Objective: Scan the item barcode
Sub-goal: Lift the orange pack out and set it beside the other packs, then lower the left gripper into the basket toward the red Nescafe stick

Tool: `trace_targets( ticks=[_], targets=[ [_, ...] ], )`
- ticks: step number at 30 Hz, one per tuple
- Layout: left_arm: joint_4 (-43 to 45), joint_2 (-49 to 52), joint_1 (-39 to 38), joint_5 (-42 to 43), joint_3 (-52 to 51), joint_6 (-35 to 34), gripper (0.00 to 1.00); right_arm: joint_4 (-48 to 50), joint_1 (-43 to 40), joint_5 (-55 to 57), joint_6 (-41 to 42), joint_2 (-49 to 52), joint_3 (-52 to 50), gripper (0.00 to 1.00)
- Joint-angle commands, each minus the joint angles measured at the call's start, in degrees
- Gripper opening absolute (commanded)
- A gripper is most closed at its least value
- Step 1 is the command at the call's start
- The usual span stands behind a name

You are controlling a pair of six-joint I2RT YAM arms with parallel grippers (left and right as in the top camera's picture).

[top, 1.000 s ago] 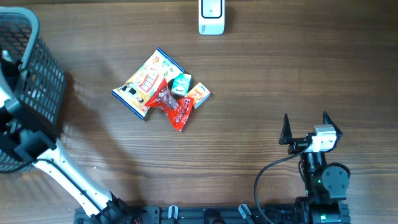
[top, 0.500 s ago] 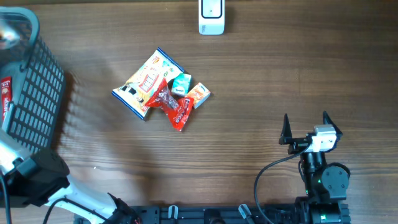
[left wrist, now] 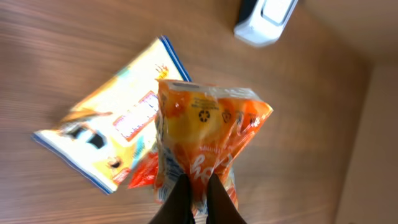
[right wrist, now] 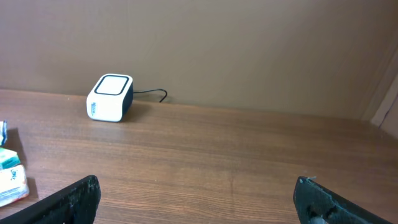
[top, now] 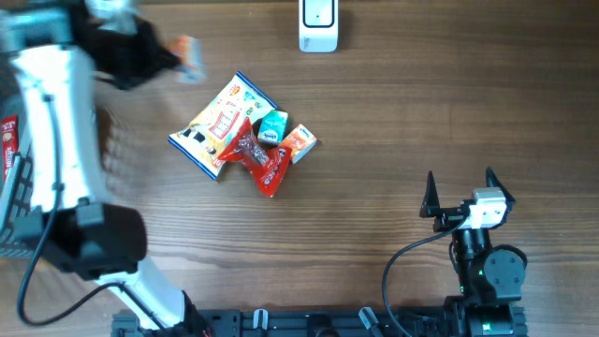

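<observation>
**Packet in hand, scanner off to the side**

The left gripper (left wrist: 194, 188) is clenched on the bottom edge of an orange packet (left wrist: 208, 134). The packet's long axis runs straight out from the fingers, so its free end leads. No barcode can be made out on the side facing the wrist camera, only a recycling mark.

From overhead, the packet (top: 190, 56) is a blur in the air near the table's far edge, just beyond the pile (top: 245, 139) of other snacks. The scanner (top: 318, 25) stands on that same far edge. It is well apart from the packet, toward the robot's right.

The coming move looks like a sideways carry along that edge, then a turn to face the printed code to the scanner.

The right gripper (top: 460, 183) is spread wide with nothing in it, farther from the scanner than the left.
</observation>
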Motion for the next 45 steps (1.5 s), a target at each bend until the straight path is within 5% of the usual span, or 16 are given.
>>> trace_targets(
  ticks=[1,8,17,19,23,25,28,33,41,45],
  targets=[
    [7.23,0.48,-8.11,-2.29,-10.6,-0.87,0.09,0.33,-0.24,-0.11,-0.59,-0.26,-0.07,1.0],
    [20.63,0.48,-17.73,-10.38,-25.79,-8.7,0.15,0.33,-0.24,-0.11,-0.59,-0.26,-0.07,1.0],
    [21.4,0.24,-19.3,-15.32,-26.49,-9.33,0.26,0.33,-0.24,-0.11,-0.59,-0.26,-0.07,1.0],
    [20.61,-0.15,-18.32,-15.28,-25.14,-9.33,0.42,0.33,-0.24,-0.11,-0.61,-0.26,-0.07,1.0],
    [15.34,-2.32,-15.26,-15.13,-17.55,-9.31,0.58,0.33,-0.24,-0.11,-0.61,-0.26,-0.07,1.0],
    [12.31,-3.76,-13.46,-15.13,-12.15,-9.29,0.81,0.33,-0.24,-0.11,-0.59,-0.26,-0.07,1.0],
    [8.98,-6.62,-10.21,-15.17,-3.19,-9.29,0.98,0.33,-0.24,-0.11,-0.59,-0.26,-0.07,1.0],
    [8.22,-11.74,-4.13,-19.74,8.28,-9.31,1.0,0.33,-0.24,-0.11,-0.59,-0.26,-0.07,1.0],
    [9.18,-17.64,9.4,-50.07,12.11,-9.22,1.0,0.33,-0.24,-0.11,-0.61,-0.26,-0.07,1.0],
    [9.16,-15.39,16.28,-53.0,11.91,-7.61,1.0,0.33,-0.24,-0.11,-0.59,-0.26,-0.07,1.0]
  ],
)
